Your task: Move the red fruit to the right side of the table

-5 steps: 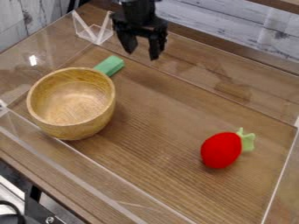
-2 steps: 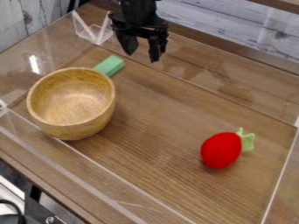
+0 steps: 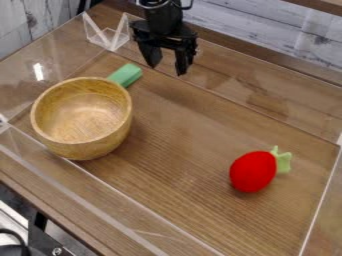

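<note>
Looks black to charcoal nearly all over, with small greyish glints along the edges. Widens into a blocky, angular body at the middle, boxy rather than rounded. Ends in two slim, dark fingers, narrow and tapering towards the tips. Carries a few paler specks near the top, too small to make out as screws or markings. Blurs too much for finer detail.

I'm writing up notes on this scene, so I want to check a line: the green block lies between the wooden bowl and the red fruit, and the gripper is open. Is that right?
Not quite: the green block lies beyond the bowl, away from the red fruit, as the camera view shows.
</note>
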`<state>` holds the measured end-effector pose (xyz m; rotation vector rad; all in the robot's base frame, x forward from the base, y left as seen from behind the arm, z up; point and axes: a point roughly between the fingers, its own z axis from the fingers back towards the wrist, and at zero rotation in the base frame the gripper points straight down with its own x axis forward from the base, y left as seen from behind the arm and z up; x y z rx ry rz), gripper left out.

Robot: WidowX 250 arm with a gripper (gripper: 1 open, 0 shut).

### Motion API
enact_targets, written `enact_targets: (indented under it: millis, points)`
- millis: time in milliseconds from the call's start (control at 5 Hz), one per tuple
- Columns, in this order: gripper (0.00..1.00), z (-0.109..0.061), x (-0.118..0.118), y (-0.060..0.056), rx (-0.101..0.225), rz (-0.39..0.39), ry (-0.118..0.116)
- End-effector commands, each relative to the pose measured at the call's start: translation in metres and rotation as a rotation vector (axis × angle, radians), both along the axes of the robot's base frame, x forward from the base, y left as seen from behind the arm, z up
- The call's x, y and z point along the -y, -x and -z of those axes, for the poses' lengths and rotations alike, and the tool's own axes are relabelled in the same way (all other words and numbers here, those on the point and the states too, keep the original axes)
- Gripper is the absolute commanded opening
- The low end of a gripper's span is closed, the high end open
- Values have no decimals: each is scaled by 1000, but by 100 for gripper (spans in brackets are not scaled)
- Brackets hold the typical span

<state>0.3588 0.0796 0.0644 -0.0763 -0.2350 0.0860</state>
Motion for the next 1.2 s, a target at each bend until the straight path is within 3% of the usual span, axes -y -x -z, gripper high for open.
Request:
enact_targets:
  millis: [0,200,600,1000]
  points:
    - [100,-19,-5,-18,70,-1,-23]
    - [100,-14,-10,-17,69,-2,-30]
    - [100,-46,-2,-13,73,-19,-34]
    - [100,-48,12,-17,60,-41,-37]
